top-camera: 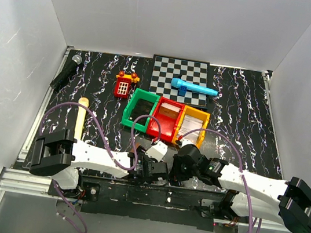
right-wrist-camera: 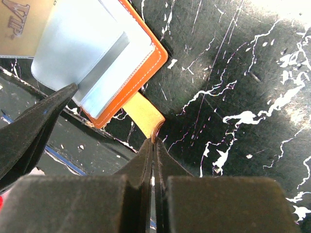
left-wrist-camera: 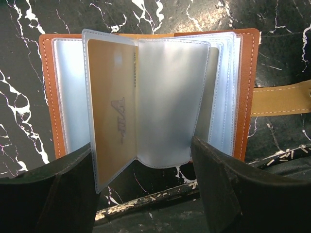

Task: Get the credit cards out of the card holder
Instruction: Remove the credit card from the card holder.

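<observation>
- Card holder: lying open at near table edge between both grippers, clear sleeves fanning up.
- Credit card, tan: sitting in left sleeve.
- Left gripper: jaws standing spread, straddling sleeves, gripping nothing.
- Right gripper: jaws pressed together, pinching strap tip, anchoring holder.
- Handling: closing on card edge alone, not sleeve plastic; drawing card out along sleeve mouth.
- Obscured: sleeve mouth side proving unclear; right-hand sleeves hiding any further cards.
</observation>
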Controlling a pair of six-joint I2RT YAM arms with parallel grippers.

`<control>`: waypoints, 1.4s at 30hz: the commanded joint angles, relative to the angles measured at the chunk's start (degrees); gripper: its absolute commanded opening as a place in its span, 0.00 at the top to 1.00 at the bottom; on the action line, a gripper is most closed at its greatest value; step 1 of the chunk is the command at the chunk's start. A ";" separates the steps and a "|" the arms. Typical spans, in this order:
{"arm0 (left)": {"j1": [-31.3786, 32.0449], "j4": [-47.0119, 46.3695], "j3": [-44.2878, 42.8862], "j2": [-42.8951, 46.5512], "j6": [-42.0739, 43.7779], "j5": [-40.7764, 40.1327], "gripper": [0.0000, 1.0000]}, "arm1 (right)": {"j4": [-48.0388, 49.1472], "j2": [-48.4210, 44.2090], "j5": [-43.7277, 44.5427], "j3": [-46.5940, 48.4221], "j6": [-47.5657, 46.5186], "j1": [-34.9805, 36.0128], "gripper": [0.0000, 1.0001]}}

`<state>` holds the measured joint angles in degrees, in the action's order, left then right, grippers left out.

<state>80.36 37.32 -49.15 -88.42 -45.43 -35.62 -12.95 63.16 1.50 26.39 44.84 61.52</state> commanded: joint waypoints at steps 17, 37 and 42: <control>-0.20 -1.20 -0.16 4.49 1.48 -1.91 0.31 | 0.56 0.13 0.17 -0.03 0.34 -0.26 0.99; -0.29 1.70 0.10 5.54 0.17 -4.20 0.34 | 1.35 -1.98 -0.35 -0.46 1.30 -1.57 0.99; -0.29 3.98 0.10 7.21 -0.45 -5.87 0.32 | 1.17 -2.25 -0.35 -0.82 1.22 -2.19 0.99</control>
<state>80.34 39.09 -49.12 -84.93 -44.66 -37.58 -13.04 61.58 1.28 26.35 46.15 59.92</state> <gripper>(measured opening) 0.677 0.023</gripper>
